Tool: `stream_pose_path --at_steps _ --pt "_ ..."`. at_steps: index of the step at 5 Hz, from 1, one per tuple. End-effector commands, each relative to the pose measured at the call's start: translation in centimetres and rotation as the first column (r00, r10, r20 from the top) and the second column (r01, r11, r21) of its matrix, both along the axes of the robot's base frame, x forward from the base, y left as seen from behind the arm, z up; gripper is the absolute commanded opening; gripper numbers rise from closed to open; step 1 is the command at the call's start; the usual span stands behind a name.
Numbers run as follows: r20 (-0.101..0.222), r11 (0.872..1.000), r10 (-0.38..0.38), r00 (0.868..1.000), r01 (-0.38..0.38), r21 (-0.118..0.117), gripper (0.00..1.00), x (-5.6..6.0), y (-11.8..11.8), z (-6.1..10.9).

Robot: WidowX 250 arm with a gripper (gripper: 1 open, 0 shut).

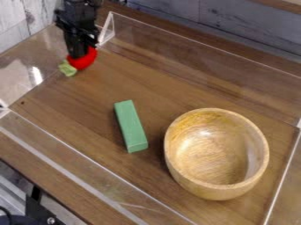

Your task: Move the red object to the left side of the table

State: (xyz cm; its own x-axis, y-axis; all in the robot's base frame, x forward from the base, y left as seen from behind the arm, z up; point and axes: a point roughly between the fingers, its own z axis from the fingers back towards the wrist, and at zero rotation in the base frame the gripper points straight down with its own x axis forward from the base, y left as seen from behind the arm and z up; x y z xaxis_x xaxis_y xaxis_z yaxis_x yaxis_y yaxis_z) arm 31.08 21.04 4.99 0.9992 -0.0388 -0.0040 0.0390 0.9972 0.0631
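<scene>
The red object (81,61) is a small rounded red toy fruit with a light green leafy end poking out to its left. It hangs at the far left of the dark wood-grain table (188,79), just above or on the surface; I cannot tell which. My gripper (79,53) comes straight down from the top left and is shut on the red object, its dark fingers (77,40) covering the fruit's top.
A green rectangular block (130,125) lies flat near the middle of the table. A round light wooden bowl (216,152) sits at the front right. Low clear plastic walls (47,149) edge the tabletop, one close to the gripper's left.
</scene>
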Motion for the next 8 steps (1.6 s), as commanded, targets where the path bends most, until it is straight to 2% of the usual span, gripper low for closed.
stream_pose_path --at_steps 1,3,6,8 --pt "0.066 0.996 0.071 0.995 -0.068 -0.056 0.0 0.7 0.8 1.6" --pt "0.03 0.993 0.086 0.996 -0.083 -0.08 0.0 -0.6 0.4 -0.6" --pt "-0.044 0.984 0.118 0.992 -0.123 -0.128 0.0 -2.2 0.2 -3.2" --pt "-0.093 0.976 0.138 0.986 -0.152 -0.158 0.0 -3.1 0.0 -4.2"
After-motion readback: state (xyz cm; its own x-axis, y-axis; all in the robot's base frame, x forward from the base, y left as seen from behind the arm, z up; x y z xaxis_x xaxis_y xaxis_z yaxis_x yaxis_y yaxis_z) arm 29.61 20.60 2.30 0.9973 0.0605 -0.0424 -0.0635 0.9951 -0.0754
